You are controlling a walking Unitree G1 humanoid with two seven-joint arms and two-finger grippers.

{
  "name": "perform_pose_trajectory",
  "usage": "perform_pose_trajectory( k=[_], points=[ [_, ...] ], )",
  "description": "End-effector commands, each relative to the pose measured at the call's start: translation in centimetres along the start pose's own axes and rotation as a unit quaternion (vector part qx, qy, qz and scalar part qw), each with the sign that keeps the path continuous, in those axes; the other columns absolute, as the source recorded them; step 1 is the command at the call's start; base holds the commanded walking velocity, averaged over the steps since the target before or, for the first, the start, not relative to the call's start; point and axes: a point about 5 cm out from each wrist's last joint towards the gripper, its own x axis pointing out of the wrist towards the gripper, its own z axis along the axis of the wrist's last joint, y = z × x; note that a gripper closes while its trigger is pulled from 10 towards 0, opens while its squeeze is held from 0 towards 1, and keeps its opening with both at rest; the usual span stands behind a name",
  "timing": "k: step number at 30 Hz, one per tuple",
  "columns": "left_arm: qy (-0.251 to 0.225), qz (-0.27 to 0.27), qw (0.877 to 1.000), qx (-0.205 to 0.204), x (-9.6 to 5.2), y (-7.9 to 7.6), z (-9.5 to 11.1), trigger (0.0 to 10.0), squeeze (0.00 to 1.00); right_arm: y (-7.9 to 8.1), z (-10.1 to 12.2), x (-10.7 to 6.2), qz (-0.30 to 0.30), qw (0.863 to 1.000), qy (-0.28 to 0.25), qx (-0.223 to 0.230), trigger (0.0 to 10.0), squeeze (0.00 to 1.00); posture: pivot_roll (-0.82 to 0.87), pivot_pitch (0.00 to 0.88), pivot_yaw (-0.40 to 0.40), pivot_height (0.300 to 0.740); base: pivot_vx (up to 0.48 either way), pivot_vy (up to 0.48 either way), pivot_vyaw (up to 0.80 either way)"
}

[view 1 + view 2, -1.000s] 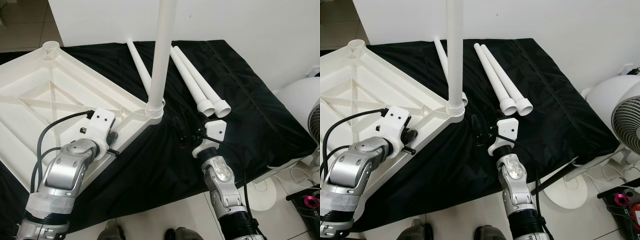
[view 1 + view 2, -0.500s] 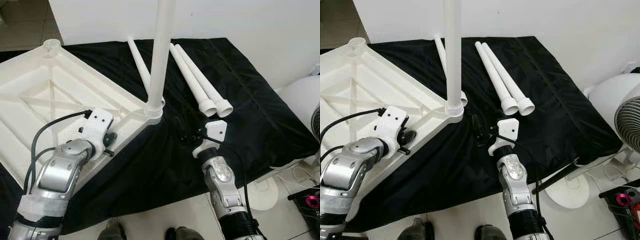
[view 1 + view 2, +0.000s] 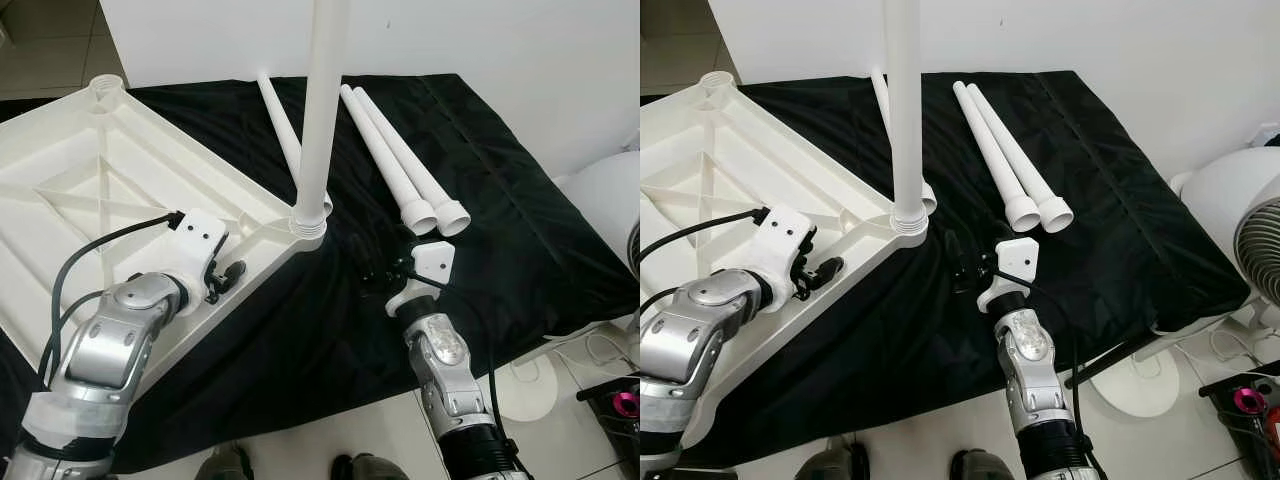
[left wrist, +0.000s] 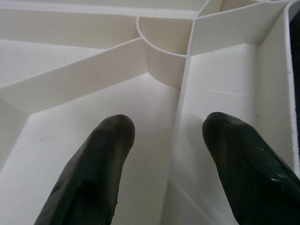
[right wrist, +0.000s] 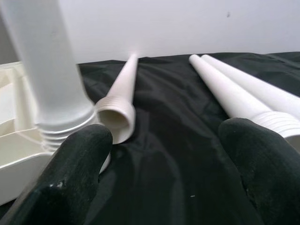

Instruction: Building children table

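White moulded plastic forms the square ribbed tabletop [image 3: 110, 190], which lies underside up on a black cloth-covered table [image 3: 500, 230], one corner hanging toward the robot. At its near right corner socket a long white plastic tube leg [image 3: 322, 100] stands upright, its threaded end seated in the corner and its long axis running straight up out of the top of the head views. Just behind it a third loose white leg [image 3: 280, 125] lies flat, its open threaded mouth toward the robot and its narrow end pointing away toward the wall. Beside it, a pair of white legs [image 3: 400, 165] lie side by side, touching, mouths nearest the robot (both angled the same way). No writing or label is readable on any part.

Over the tabletop's ribbed underside hovers the left gripper [image 4: 164, 140], fingers spread apart and empty. Low over the cloth, the right gripper [image 5: 164, 154] is likewise spread wide, holding nothing, pointing toward the upright leg and the loose one.
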Motion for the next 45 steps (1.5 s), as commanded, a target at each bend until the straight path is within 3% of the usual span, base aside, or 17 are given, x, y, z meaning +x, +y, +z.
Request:
perform_pose_trajectory(
  k=[1, 4, 8, 10, 11, 14, 21, 25, 37, 41, 43, 45],
  points=[
    [0.001, -0.038, 0.999, 0.010, -0.2, -0.3, -0.2, 10.0, 0.00, -0.6, 0.0, -0.1, -0.014, 1.000, -0.002, 0.004, 10.0, 0.00, 0.02, 0.118, -0.022, 0.740, 0.000, 0.000, 0.00],
    [0.019, -0.057, 0.997, 0.038, -1.1, 0.4, -1.1, 10.0, 0.00, -1.3, 0.1, 0.2, -0.024, 1.000, -0.001, 0.017, 10.0, 0.00, 0.02, 0.119, -0.024, 0.740, 0.000, 0.000, 0.00],
    [-0.010, -0.082, 0.996, 0.021, -1.6, 0.3, -0.1, 10.0, 0.00, -1.9, 0.4, 0.7, -0.035, 0.997, -0.003, 0.063, 10.0, 0.00, 0.02, 0.120, -0.025, 0.740, 0.000, 0.000, 0.00],
    [-0.010, -0.082, 0.996, 0.021, -1.6, 0.3, -0.1, 10.0, 0.00, -1.9, 0.4, 0.7, -0.035, 0.997, -0.003, 0.063, 10.0, 0.00, 0.02, 0.120, -0.025, 0.740, 0.000, 0.000, 0.00],
    [-0.037, -0.108, 0.993, 0.008, -2.0, -0.2, 0.9, 10.0, 0.00, -2.4, 0.7, 1.2, -0.039, 0.995, -0.006, 0.087, 10.0, 0.00, 0.02, 0.124, -0.024, 0.740, 0.000, 0.000, 0.00],
    [-0.073, -0.138, 0.988, -0.004, -2.4, -1.2, 2.1, 10.0, 0.00, -3.0, 1.1, 2.3, -0.043, 0.995, -0.004, 0.088, 10.0, 0.00, 0.02, 0.125, -0.025, 0.740, 0.000, 0.000, 0.00],
    [-0.128, -0.150, 0.980, -0.010, -2.3, -2.5, 4.1, 10.0, 0.00, -3.3, 1.3, 4.6, -0.047, 0.994, 0.019, 0.096, 10.0, 0.00, 0.03, 0.132, -0.028, 0.740, 0.000, 0.000, 0.00],
    [-0.184, -0.148, 0.971, -0.019, -1.8, -3.8, 6.7, 10.0, 0.00, -2.8, 1.5, 7.1, -0.040, 0.994, 0.046, 0.092, 10.0, 0.00, 0.05, 0.146, -0.042, 0.740, 0.000, 0.000, 0.00],
    [-0.235, -0.158, 0.958, -0.044, -2.0, -5.1, 9.6, 10.0, 0.00, -1.8, 2.1, 9.7, 0.003, 0.994, 0.072, 0.078, 10.0, 0.00, 0.07, 0.203, -0.072, 0.740, 0.000, 0.000, 0.00],
    [-0.249, -0.173, 0.952, -0.054, -2.3, -6.2, 10.4, 10.0, 0.00, -1.2, 2.4, 11.1, 0.038, 0.995, 0.085, 0.032, 10.0, 0.00, 0.07, 0.223, -0.087, 0.740, 0.000, 0.000, 0.00],
    [-0.251, -0.174, 0.950, -0.057, -2.3, -6.7, 10.6, 10.0, 0.00, 0.0, 2.7, 11.9, 0.086, 0.992, 0.090, -0.004, 10.0, 0.00, 0.08, 0.225, -0.096, 0.740, 0.000, 0.000, 0.00],
    [-0.252, -0.172, 0.951, -0.058, -2.3, -6.7, 10.6, 10.0, 0.00, 0.6, 2.7, 12.1, 0.106, 0.990, 0.091, -0.008, 10.0, 0.00, 0.08, 0.225, -0.096, 0.740, 0.000, 0.000, 0.00]
  ],
)
